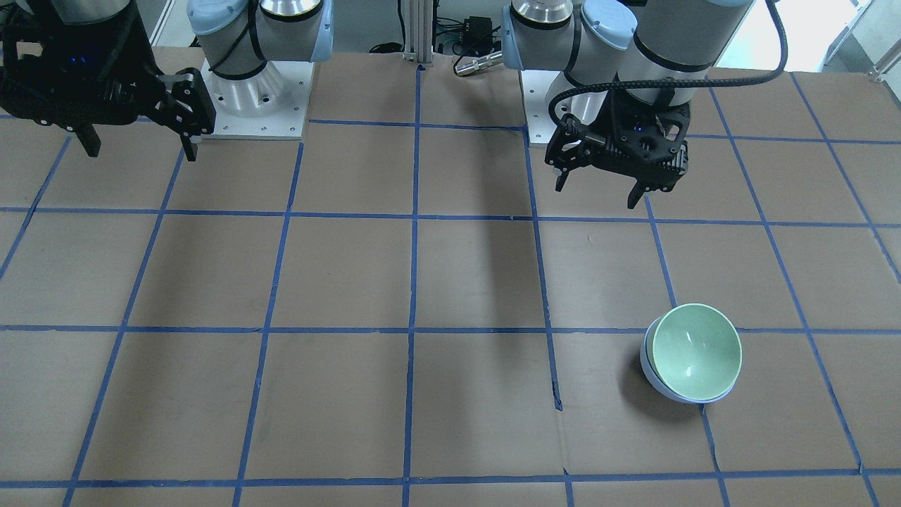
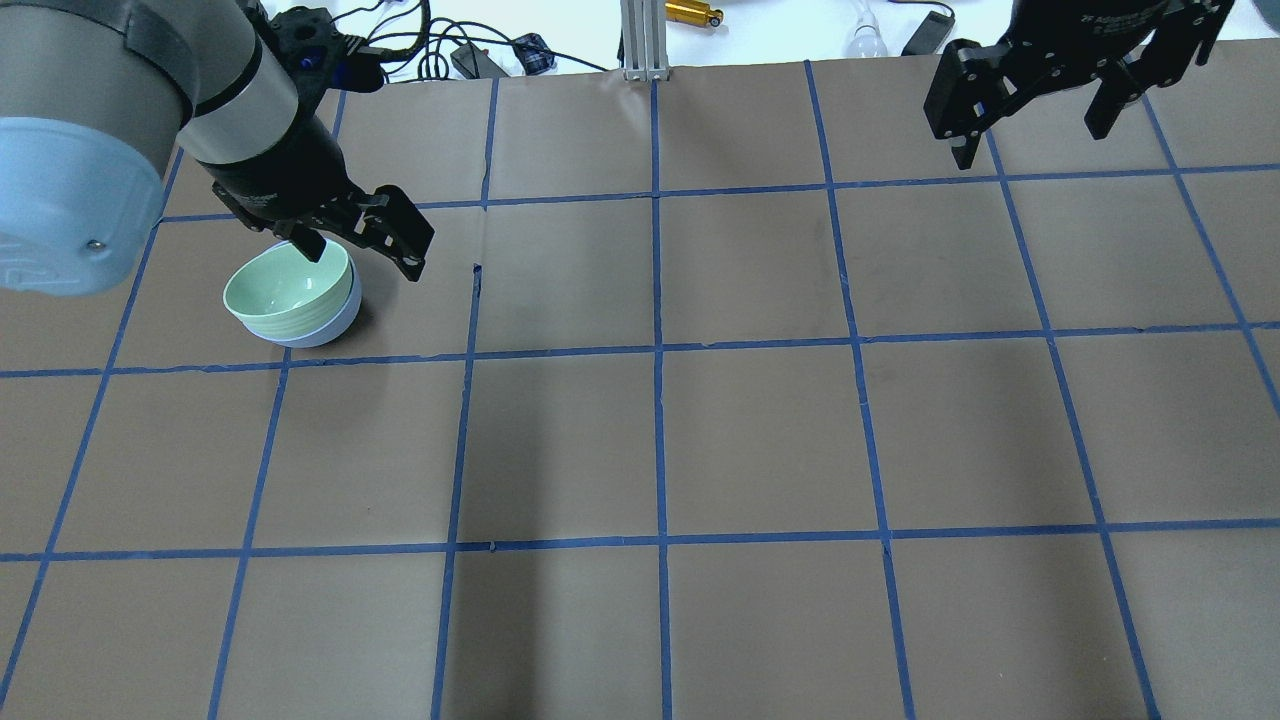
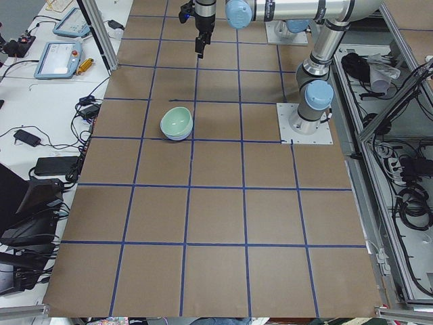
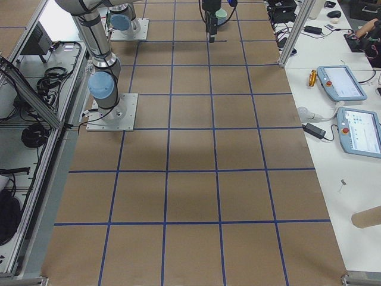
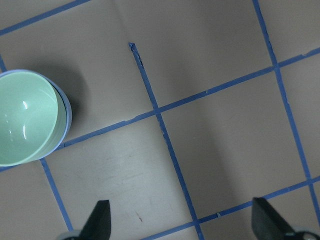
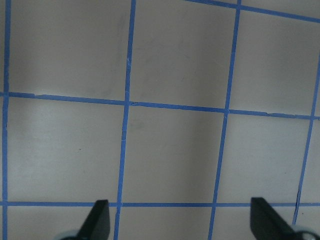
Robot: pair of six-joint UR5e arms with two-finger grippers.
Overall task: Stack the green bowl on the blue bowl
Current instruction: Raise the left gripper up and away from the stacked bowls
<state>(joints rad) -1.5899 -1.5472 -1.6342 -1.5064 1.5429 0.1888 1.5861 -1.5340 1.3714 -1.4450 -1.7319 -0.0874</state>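
The pale mint-green bowl (image 1: 697, 351) sits nested inside the pale blue bowl (image 1: 653, 377), slightly tilted, on the brown table. The pair also shows in the overhead view, green bowl (image 2: 285, 285) in blue bowl (image 2: 322, 325), and in the left wrist view, green bowl (image 5: 25, 117) with the blue bowl's rim (image 5: 68, 114) around it. My left gripper (image 1: 598, 193) (image 2: 362, 258) is open and empty, raised above the table beside the bowls and apart from them. My right gripper (image 1: 141, 151) (image 2: 1030, 145) is open and empty, high over the table's other side.
The table is brown paper with a blue tape grid (image 2: 657, 345). The arm bases (image 1: 253, 98) (image 1: 542, 120) stand at the robot's edge. An aluminium post (image 2: 640, 40) and cables (image 2: 480, 55) lie along the far edge.
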